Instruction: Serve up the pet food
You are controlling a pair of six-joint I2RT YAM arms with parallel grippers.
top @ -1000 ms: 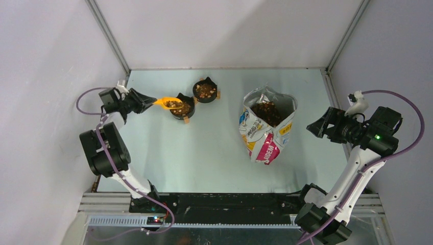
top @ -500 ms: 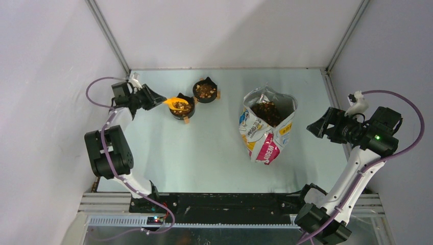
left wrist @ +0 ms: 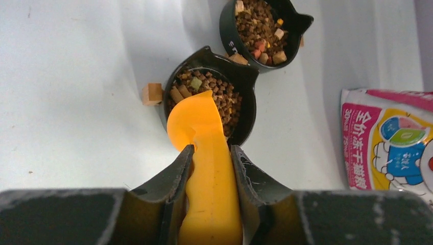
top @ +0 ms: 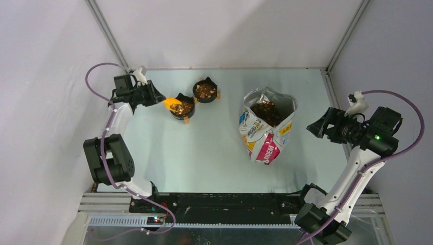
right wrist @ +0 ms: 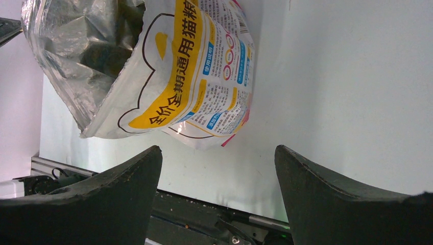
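We see the left pincer (left wrist: 211, 149) narrowed onto the handle of the orange scoop (left wrist: 196, 120), both fingers pressed against its sides; the scoop's head sits over the rim of the first bowl (left wrist: 246, 88), above the kibble (left wrist: 227, 97) filling it; the second bowl (left wrist: 293, 31), just beside, holds more kibble, and more lies inside the open bag (top: 268, 135) on the tabletop (top: 204, 153); the right pincer (right wrist: 217, 168) hangs wide, gripping nothing, beside the bag.

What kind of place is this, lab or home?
Probably a lab test cell, not a home: plain white panel walls with metal struts, two black-and-white robot arms bolted to a black base rail, staged black cat-eared bowls and printed pet-food bag.
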